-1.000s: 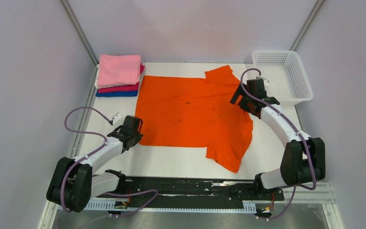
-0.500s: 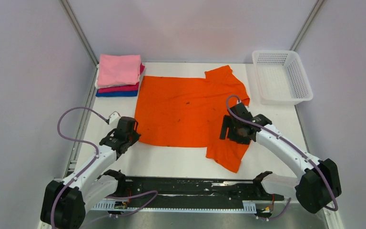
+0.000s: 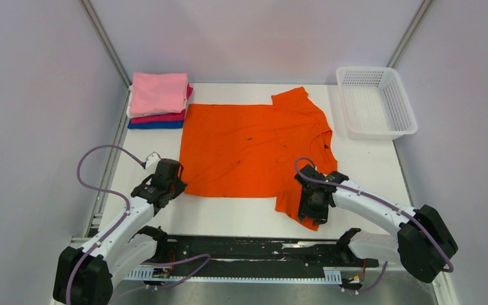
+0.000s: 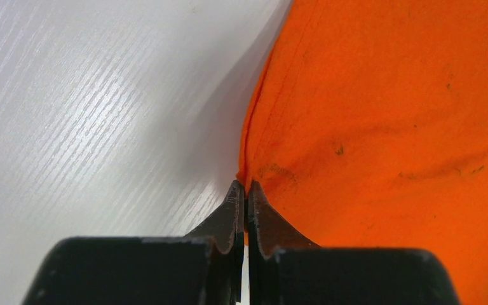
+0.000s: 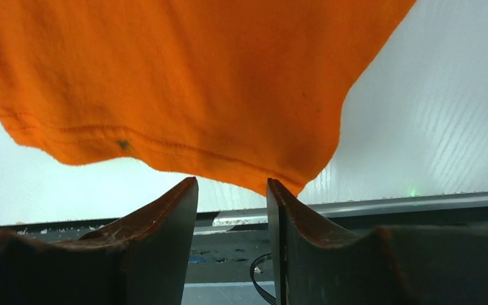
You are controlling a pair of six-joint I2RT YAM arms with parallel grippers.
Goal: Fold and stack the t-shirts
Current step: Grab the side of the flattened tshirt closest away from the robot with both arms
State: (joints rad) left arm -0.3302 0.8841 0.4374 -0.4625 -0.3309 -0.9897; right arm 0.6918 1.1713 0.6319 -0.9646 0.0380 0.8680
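Observation:
The bright orange tee (image 3: 254,149) lies spread flat mid-table, one sleeve toward the back and one toward the near edge. My left gripper (image 3: 178,185) is at its near left hem corner; in the left wrist view the jaws (image 4: 245,185) are shut on that corner of the orange tee (image 4: 381,114). My right gripper (image 3: 310,213) hovers at the near sleeve. In the right wrist view its jaws (image 5: 232,184) stand apart with nothing between them, the sleeve hem (image 5: 184,152) just beyond the tips. A folded stack sits at the back left: pink (image 3: 159,92) on top, magenta (image 3: 159,117), blue (image 3: 155,124).
A white mesh basket (image 3: 408,121) stands at the back right corner. The black rail (image 3: 254,251) with both arm bases runs along the near edge. Grey walls close in on left, right and back.
My right arm swung from the collar side down to the near sleeve, its jaws narrowing. The left gripper kept its hold and drew slightly nearer; the tee's hem shifted a little.

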